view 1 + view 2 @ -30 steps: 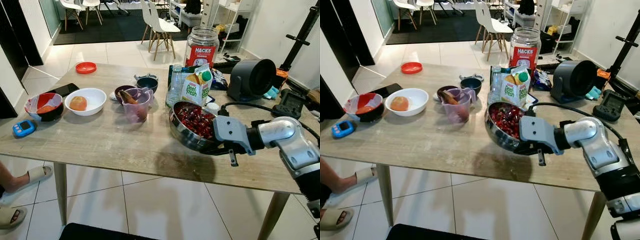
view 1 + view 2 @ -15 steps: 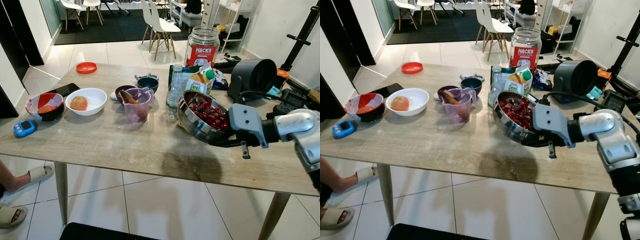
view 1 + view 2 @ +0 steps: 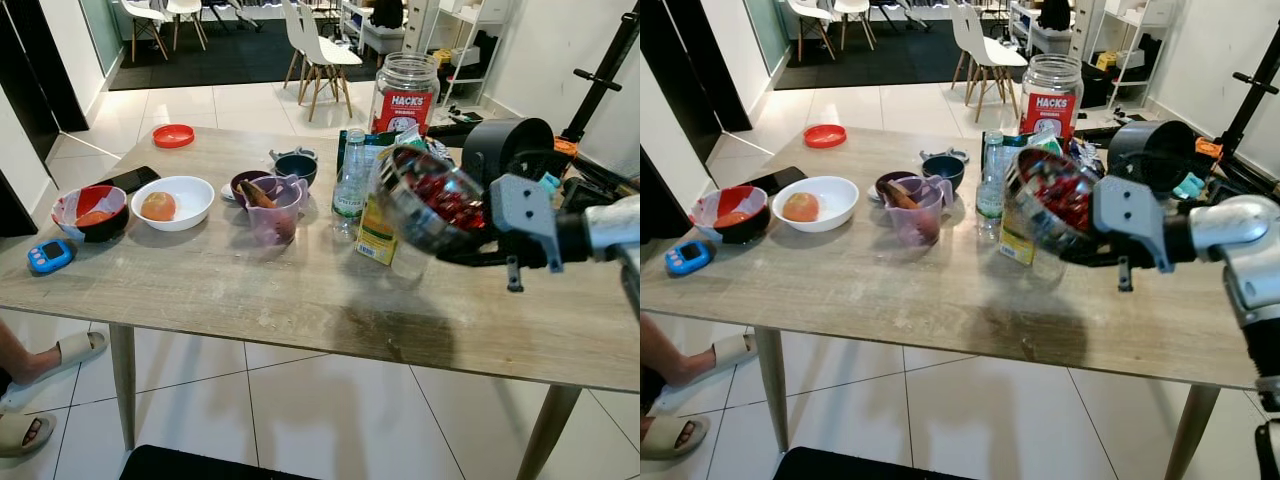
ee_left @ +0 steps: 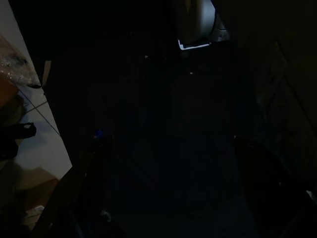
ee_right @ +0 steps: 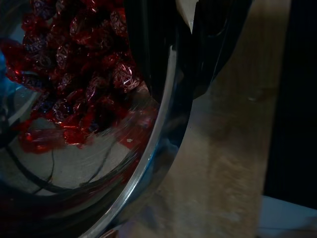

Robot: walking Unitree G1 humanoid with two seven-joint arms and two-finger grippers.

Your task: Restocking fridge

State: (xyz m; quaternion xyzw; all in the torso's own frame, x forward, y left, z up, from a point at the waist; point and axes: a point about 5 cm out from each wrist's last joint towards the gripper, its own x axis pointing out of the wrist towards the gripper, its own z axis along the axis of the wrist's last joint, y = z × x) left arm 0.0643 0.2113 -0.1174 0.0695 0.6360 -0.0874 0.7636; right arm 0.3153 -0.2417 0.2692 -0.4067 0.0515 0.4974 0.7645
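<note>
The right gripper (image 3: 480, 250) is clamped on the rim of a steel bowl (image 3: 425, 212), one finger inside and one outside as the right wrist view shows, and carries it in the air above the table (image 3: 250, 290), clear of the wood and tilted with its open side towards the right. The bowl holds a heap of red-wrapped sweets (image 5: 74, 64), which lie towards the held side. I judge the bowl stiff and smooth, so a pinch on the thin rim can slip or let it swing; with the load it is likely fairly heavy, and the loose sweets would spill if it tips further, so it wants levelling, or a hold with more rim between the fingers. The left gripper hangs idle in the dark, and its fingers cannot be made out. Just behind the bowl stand one juice carton (image 3: 377, 232) and one clear bottle (image 3: 350, 180). To the left sit one purple jug (image 3: 272, 210), two small dark bowls (image 3: 296, 166), one white bowl (image 3: 172, 202) with a roundish orange-brown item, one red bowl (image 3: 88, 212), one blue timer (image 3: 48, 256) and one phone (image 3: 126, 179). Further back are one red lid (image 3: 173, 135), one big jar (image 3: 403, 92) and one dark round appliance (image 3: 505, 148). Beyond the table stand white chairs (image 3: 318, 50). A sandalled foot (image 3: 60, 352) of a person shows by the near left table leg.
</note>
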